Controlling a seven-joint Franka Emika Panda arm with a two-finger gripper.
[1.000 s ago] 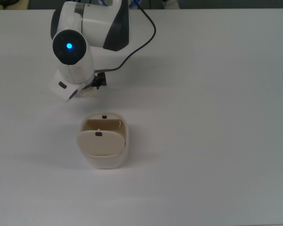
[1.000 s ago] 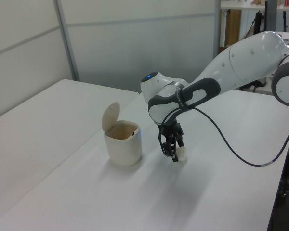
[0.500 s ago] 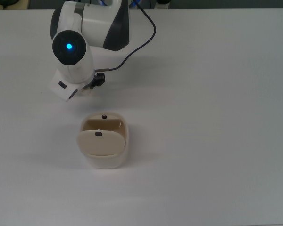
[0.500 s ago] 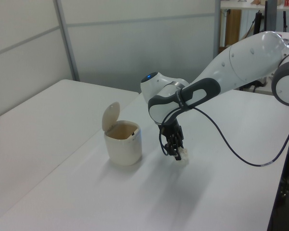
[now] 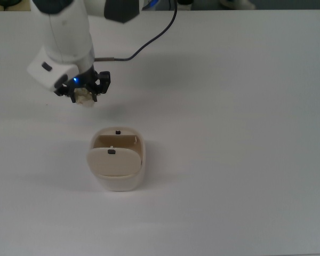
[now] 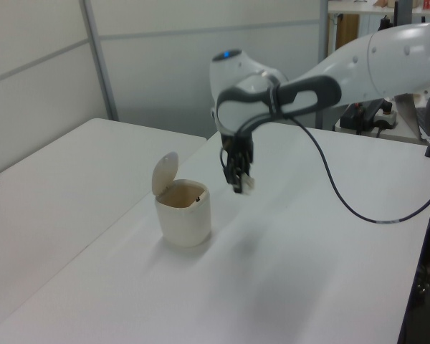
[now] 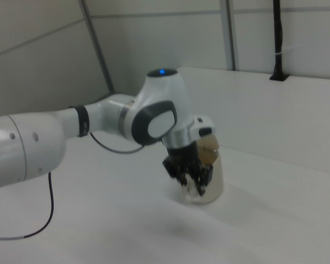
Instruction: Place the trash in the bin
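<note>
Table: a plain white top (image 6: 287,287) fills the near ground in the left view, bare apart from the bin and a black cable (image 6: 344,208) trailing from the arm.
Bin: a small beige bin (image 5: 117,173) stands on the table with its flap lid (image 6: 164,172) swung up and the mouth uncovered; the left view shows a tan inner wall, and I cannot tell whether anything lies inside.
Gripper: the black gripper (image 5: 84,92) hangs off the table, beyond the bin in the top view, fingers clenched on the paper.
Paper: a crumpled cream-white wad (image 6: 247,183) sits between the fingers, in the air, beside the bin's mouth and above rim height in the left view.
Room: grey panelled walls (image 6: 201,64) behind the table.
</note>
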